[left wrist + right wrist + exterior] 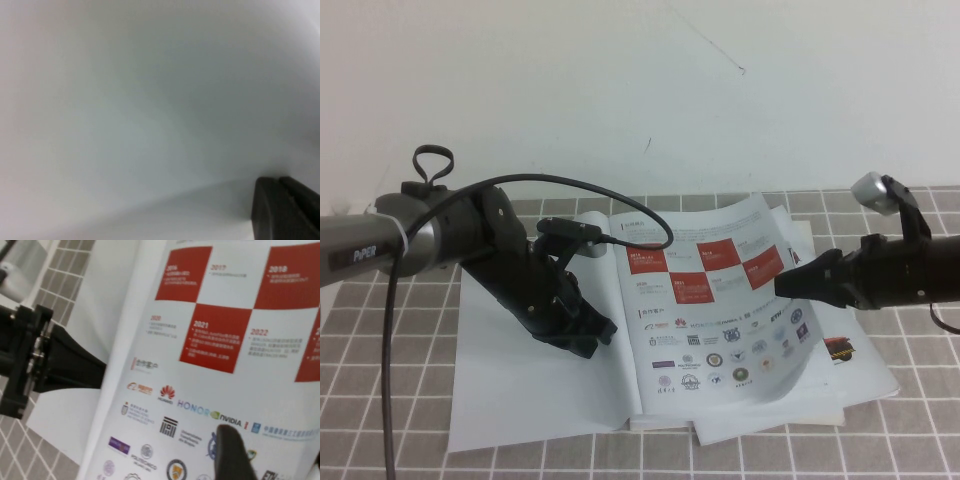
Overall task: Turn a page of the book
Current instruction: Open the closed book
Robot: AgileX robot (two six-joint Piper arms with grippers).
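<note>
One book (570,400), two pincers.

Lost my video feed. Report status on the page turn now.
Left gripper pressed on the book's left side. Right gripper open at the lifted page's outer edge, not clamped. Nothing in the way.

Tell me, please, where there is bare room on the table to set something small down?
Bare tiles left of the book. Crowded middle: left tool on its blank page, right tool open at the lifted page.
</note>
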